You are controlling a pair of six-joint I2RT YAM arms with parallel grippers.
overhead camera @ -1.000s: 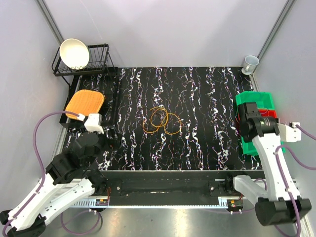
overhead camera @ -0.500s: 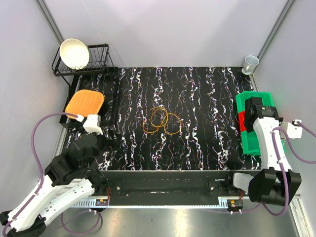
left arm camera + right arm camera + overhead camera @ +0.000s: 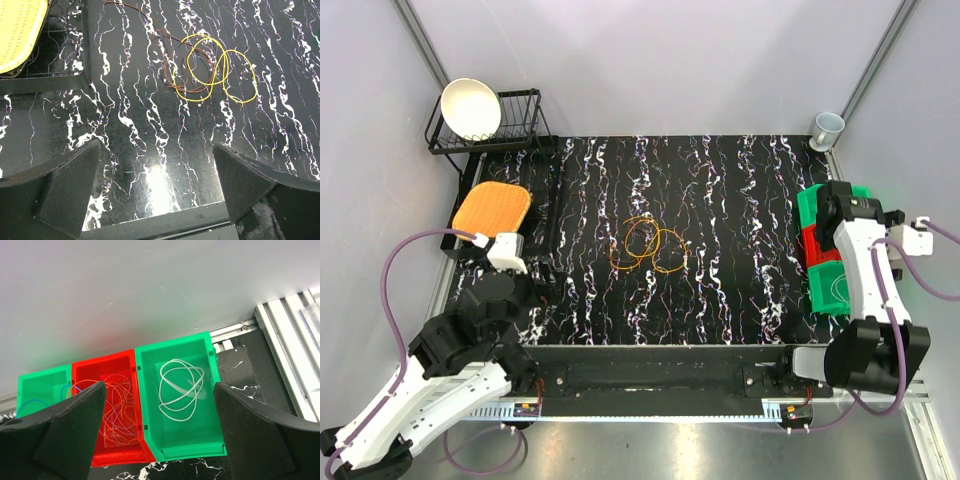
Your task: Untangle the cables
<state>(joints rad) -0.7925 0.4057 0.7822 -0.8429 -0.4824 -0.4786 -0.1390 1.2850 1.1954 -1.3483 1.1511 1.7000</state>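
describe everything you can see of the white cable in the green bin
The white cable is a thin, flexible wire in a few loose, overlapping loops. It lies alone on the floor of the nearest green bin, beside the red bin. Nothing grips it; the right claw hovers open above it.

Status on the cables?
Left gripper open over mat. Right gripper open above green bin, white cable inside. Yellow and brown cables tangled mid-mat. Nothing blocking.
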